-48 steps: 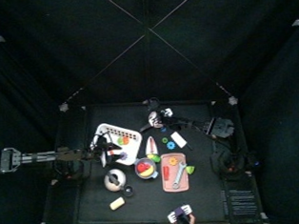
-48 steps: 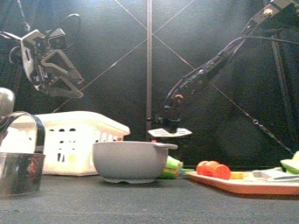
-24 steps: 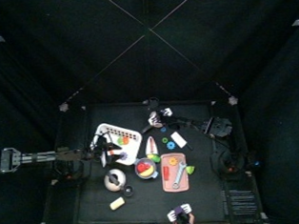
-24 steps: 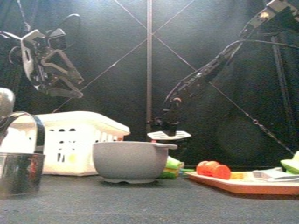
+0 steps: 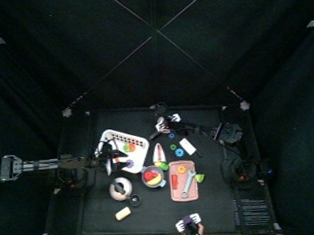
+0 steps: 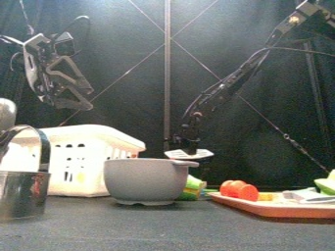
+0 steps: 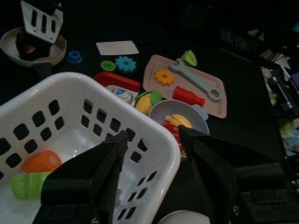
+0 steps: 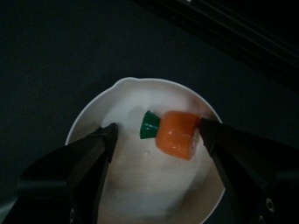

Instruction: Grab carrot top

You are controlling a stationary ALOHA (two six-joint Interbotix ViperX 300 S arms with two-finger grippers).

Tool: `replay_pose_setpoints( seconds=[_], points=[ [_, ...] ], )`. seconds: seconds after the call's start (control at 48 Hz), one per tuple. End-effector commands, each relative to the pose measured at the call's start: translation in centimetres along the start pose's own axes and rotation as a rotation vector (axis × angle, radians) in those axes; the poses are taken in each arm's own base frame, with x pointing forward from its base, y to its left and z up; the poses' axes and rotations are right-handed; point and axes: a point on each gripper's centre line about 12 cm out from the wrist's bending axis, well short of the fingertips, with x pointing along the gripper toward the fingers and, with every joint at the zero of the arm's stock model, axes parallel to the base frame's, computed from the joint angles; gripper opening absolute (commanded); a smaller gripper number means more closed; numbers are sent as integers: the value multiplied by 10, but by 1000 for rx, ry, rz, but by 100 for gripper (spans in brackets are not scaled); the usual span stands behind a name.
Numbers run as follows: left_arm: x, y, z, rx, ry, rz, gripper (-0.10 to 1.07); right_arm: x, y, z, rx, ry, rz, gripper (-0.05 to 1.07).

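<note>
The right end effector hangs over the far middle of the bench, spread wide and gripping nothing. From its wrist, the two dark jaws stand on either side of a small white dish, and in that dish lies the carrot, a stubby orange piece with a green bit at one end. The jaws flank the carrot with a clear gap on the left only; the right jaw is up against its orange end. From the front, the right arm slants down from the upper right, and the gripper's white slotted plate shows at its tip, behind the grey bowl.

The left end effector hangs high on the left, above the white basket, with its jaws apart and nothing between them. Inside the basket, near its middle, sit an orange piece and a green one.

At the near middle, the grey bowl stands on the bench with a green piece just beside it on the right. Right of that is a pinkish cutting board carrying a red round piece. A metal cup stands at the near left.
</note>
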Motion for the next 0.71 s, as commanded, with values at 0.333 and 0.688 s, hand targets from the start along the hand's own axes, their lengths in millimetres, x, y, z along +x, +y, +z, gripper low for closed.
replay_pose_setpoints(
  seconds=[0.333, 0.688],
  points=[
    [1, -1, 5, 0, -13, -2, 87, -8, -2, 12, 24, -26, 11, 103],
    [1, -1, 5, -1, -15, -2, 87, -8, -1, 12, 29, -22, 13, 103]
  ],
)
